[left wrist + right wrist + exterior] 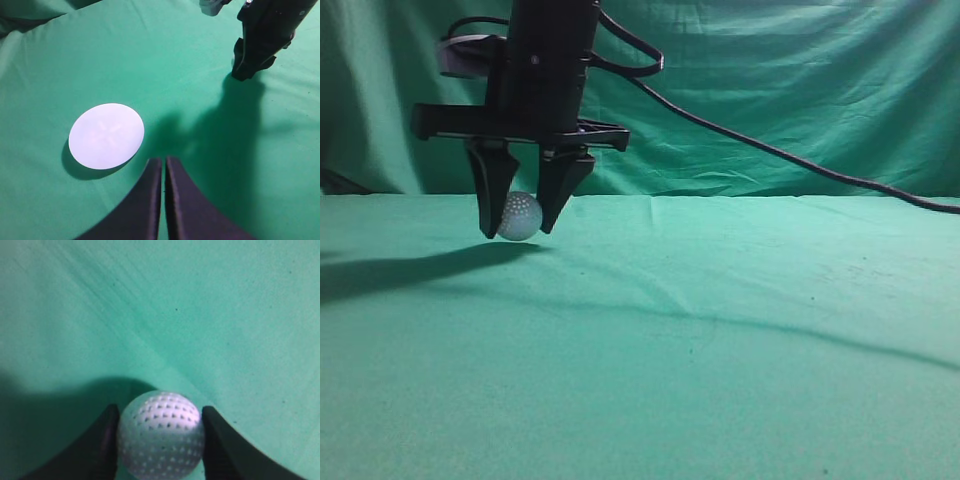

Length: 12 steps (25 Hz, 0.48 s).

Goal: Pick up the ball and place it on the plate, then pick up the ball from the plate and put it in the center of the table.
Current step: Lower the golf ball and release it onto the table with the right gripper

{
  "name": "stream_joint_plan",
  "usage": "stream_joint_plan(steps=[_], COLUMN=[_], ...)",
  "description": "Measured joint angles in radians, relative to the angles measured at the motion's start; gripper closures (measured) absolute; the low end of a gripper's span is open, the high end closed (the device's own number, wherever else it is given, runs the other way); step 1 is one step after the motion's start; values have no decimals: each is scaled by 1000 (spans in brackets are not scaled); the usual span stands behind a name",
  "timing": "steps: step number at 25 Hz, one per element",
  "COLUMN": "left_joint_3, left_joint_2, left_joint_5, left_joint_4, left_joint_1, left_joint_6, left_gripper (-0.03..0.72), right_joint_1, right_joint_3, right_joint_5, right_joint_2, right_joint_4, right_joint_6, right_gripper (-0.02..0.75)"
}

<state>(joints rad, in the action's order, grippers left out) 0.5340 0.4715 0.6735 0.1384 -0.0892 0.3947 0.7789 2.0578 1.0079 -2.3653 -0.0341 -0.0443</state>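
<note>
The ball (520, 216) is a small white dimpled sphere, also seen in the right wrist view (161, 435). My right gripper (520, 222) is shut on the ball, one black finger on each side (160, 412). It holds the ball at or just above the green cloth of the table (720, 330), at the left of the exterior view. A round white plate (106, 136) lies flat on the cloth in the left wrist view, left of my left gripper (163, 162). The left gripper is shut and empty, above the cloth. The plate and left gripper do not show in the exterior view.
The right arm (260, 45) shows as a black shape at the upper right of the left wrist view, casting a dark shadow on the cloth. A black cable (790, 160) runs from it across the green backdrop curtain (770, 90).
</note>
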Motion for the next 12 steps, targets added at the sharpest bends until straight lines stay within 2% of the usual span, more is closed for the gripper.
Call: stream_joint_plan(steps=[2,5,7,11,12], left_joint_3=[0,0,0,0,0], left_joint_2=[0,0,0,0,0], left_joint_5=[0,0,0,0,0], left_joint_4=[0,0,0,0,0], left_joint_1=[0,0,0,0,0], left_joint_6=[0,0,0,0,0], left_gripper=[688,688,688,688,688], right_joint_1=[0,0,0,0,0], right_joint_3=[2,3,3,3,3], right_joint_5=[-1,-1,6,55,69], right_joint_2=[0,0,0,24,45], right_joint_4=[0,0,-2,-10,-12], right_joint_6=[-3,-3,-5,-5,-5], right_gripper=[400,271,217,231,190])
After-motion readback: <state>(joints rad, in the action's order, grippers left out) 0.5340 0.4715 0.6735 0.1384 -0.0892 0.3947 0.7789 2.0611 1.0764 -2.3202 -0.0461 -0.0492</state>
